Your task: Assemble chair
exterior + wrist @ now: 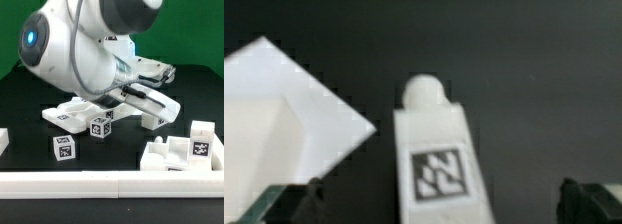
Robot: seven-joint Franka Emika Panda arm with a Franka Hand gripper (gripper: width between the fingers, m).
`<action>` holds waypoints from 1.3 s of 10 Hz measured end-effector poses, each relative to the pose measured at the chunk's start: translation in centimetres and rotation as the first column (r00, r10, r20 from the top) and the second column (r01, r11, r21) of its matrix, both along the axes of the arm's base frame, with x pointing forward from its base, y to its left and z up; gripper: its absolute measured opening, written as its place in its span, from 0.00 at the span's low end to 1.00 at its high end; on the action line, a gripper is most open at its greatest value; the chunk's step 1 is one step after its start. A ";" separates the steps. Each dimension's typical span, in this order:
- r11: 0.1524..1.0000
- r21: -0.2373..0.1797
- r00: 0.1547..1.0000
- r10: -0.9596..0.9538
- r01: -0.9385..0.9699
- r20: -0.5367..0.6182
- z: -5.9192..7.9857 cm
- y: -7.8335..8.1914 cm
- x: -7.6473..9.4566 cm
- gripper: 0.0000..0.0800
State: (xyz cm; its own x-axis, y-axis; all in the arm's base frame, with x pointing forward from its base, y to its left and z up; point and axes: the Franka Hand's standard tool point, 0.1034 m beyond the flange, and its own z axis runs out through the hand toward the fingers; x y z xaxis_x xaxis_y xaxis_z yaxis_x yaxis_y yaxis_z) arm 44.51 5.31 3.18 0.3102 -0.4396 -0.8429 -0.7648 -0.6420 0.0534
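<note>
A white, round-tipped chair piece (434, 125) bearing a black-and-white tag is seen between the fingers of the claw (446, 205), which is spread wide; nothing is gripped.

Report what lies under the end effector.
Under the open end effector: a tagged, rounded chair piece on the black table, a white slab beside it. Anything beneath that piece is covered.

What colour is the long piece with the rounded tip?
White piece, with a black-and-white square tag; clearest in the wrist view.
</note>
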 end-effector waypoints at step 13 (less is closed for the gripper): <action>1.000 -0.010 1.000 -0.015 0.015 0.003 0.1 0.3 0.2 0.36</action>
